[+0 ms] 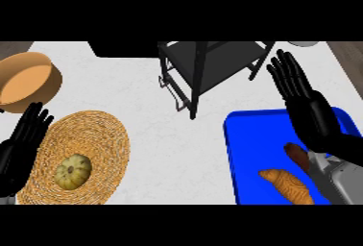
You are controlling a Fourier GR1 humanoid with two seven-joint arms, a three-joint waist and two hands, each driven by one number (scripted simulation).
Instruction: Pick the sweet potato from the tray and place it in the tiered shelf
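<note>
Overhead, the right hand hovered with straight, spread fingers above the blue rectangular tray, holding nothing. Beneath its wrist lay the reddish-brown sweet potato. The left hand rested open, empty.

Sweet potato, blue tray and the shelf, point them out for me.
Sweet potato (pixel 289 186), head view, middle of its body.
Tray (pixel 245 158), head view, bare blue floor at left.
Shelf (pixel 212 60), head view, top panel.

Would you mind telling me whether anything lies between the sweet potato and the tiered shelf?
Nothing visible does. The sweet potato lies on the blue tray; only tray and bare counter separate it from the tiered shelf.
</note>
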